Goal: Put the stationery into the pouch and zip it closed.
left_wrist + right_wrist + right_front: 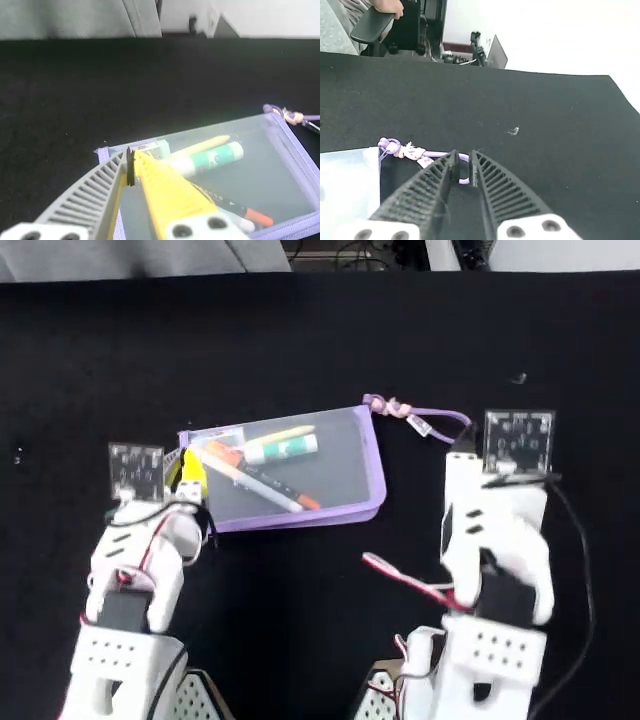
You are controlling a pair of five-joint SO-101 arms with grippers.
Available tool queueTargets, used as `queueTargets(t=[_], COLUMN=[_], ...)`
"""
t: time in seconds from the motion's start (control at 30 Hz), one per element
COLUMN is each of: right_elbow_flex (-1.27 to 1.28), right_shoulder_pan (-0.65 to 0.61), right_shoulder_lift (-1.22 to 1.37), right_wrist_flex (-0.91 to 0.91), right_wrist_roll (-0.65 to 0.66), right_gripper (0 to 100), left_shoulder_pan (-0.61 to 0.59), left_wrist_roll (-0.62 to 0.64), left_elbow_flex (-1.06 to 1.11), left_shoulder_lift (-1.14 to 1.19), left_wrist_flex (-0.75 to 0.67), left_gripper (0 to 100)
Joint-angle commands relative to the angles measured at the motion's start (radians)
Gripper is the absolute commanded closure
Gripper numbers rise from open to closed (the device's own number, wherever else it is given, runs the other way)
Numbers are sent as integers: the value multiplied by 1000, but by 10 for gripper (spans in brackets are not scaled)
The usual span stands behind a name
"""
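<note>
At the left of the high view my left gripper (pixel 188 475) is above the left end of the pouch (pixel 345 465). In the left wrist view its grey and yellow fingers (pixel 165 195) come together at the tip with no gap, above that purple edge, so I judge I am holding nothing there.

The pouch lies flat mid-table. Through its clear side I see a yellow pencil (pixel 285 433), a green and white glue stick (pixel 282 449) and a white pen with orange ends (pixel 255 480), all inside, and no stationery lies loose on the black table (pixel 300 330). The filling looks done.

My arms are drawing back from the pouch. A pink charm (pixel 398 408) hangs at the pouch's upper right corner, and a purple cord (pixel 445 418) runs right from it towards my right gripper (pixel 464 440). In the right wrist view those black fingers (pixel 495 185) are almost together, with the cord loop on the table beyond them, so I take it I am not gripping the cord. I cannot tell whether the zip along the upper edge is already shut.

A red wire (pixel 405 580) loops off my right arm below the pouch, clear of it. Nothing stands between my grippers and the zip
</note>
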Motion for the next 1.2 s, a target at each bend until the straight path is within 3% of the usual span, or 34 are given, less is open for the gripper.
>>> queueTargets(t=[0.0, 0.17, 0.47, 0.77, 0.9, 1.17], right_elbow_flex=[45, 145, 309, 585, 565, 581], right_shoulder_pan=[64, 157, 209, 269, 270, 262], right_shoulder_lift=[-139, -234, -390, -595, -622, -624], right_wrist_flex=[20, 20, 21, 32, 209, 374], right_wrist_roll=[2, 2, 2, 2, 2, 6], right_gripper=[964, 963, 963, 963, 963, 962], left_shoulder_pan=[-10, -10, -13, -122, -113, -108], left_wrist_roll=[-9, -6, -8, -3, -9, -11], left_elbow_flex=[81, 65, 168, 166, 166, 166], left_shoulder_lift=[-203, -292, -295, -295, -293, -293], left_wrist_flex=[60, 267, 328, 460, 514, 651], left_gripper=[972, 972, 972, 971, 971, 970])
